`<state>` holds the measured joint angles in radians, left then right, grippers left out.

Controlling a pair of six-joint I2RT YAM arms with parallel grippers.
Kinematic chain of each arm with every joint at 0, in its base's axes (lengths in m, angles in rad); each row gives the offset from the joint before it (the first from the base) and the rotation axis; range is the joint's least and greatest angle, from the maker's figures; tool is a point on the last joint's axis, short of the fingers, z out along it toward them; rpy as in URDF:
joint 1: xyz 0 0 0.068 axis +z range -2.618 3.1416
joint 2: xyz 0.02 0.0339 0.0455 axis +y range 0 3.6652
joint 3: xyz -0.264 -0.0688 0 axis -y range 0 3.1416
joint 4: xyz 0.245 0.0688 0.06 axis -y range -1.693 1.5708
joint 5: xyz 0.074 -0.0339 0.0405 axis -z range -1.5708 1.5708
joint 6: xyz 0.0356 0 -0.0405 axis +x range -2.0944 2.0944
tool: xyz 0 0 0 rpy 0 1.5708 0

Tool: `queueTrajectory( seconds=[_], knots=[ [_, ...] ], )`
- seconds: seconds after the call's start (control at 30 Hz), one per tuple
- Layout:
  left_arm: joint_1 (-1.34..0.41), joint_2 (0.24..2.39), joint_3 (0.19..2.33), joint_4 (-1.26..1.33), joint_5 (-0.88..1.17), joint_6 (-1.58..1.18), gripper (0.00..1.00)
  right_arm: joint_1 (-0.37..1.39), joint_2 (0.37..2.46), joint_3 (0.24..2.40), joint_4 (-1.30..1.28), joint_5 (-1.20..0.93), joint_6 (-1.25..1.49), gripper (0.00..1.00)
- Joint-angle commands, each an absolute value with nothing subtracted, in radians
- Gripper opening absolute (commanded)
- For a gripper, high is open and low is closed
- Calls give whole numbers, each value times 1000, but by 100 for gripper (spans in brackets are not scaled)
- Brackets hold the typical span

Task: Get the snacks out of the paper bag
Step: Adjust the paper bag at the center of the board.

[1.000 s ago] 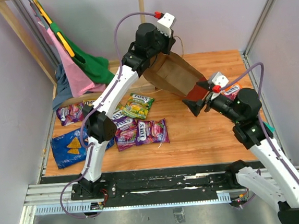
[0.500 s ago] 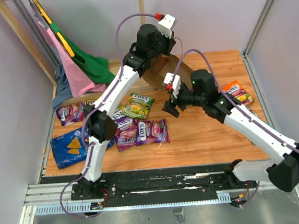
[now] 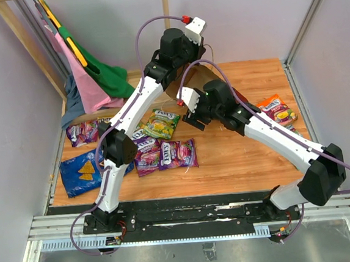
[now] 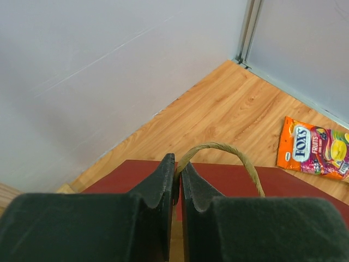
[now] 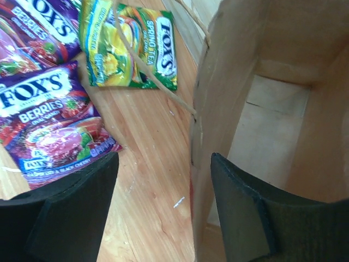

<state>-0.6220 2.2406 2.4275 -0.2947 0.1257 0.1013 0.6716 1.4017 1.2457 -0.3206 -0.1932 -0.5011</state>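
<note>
1. Blue Doritos bag (image 3: 80, 172): laid flat at near-L corner of table (image 3: 238, 156); R edge is hidden by L arm.
2. Purple packs (image 3: 177, 153): several are laid flat, side by side and overlapping, near centre, just R of item 1. One more purple pack (image 3: 82, 133) is set further back, by L edge.
3. Yellow-green pack (image 5: 131, 46): laid flat just behind the purple cluster.
4. Orange pack (image 4: 313, 153): laid flat on R side of table, well apart from the other packs.
5. R gripper (image 5: 162, 169): jaws are held wide. Side wall at the bag's mouth is straddled, w/ one finger outside over the table and the other inside. No contact w/ the wall is seen.
6. Paper bag (image 5: 262, 109): dark red outside, kraft inside. Found at far centre, mostly hidden by both arms in top view. Mouth is turned toward R wrist cam.
7. L gripper (image 4: 178, 180): jaws are pinched narrow on the string handle (image 4: 229, 148), above the bag's red face.
8. Garments (image 3: 96, 76): pink and green cloth, hung on a wooden frame at far-L corner.
</note>
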Motion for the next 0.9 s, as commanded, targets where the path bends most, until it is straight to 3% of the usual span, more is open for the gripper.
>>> queueTrajectory(
  seconds=[0.0, 0.6, 0.87],
  knots=[
    [-614, 2214, 2435, -292, 139, 114, 13, 693, 1418, 1265, -322, -81, -546, 69],
    [-614, 2202, 2424, -282, 155, 110, 13, 693, 1456, 1251, -317, -9, -563, 52],
    [-614, 2204, 2420, -281, 149, 112, 13, 693, 1476, 1261, -343, -12, -542, 39]
  ],
)
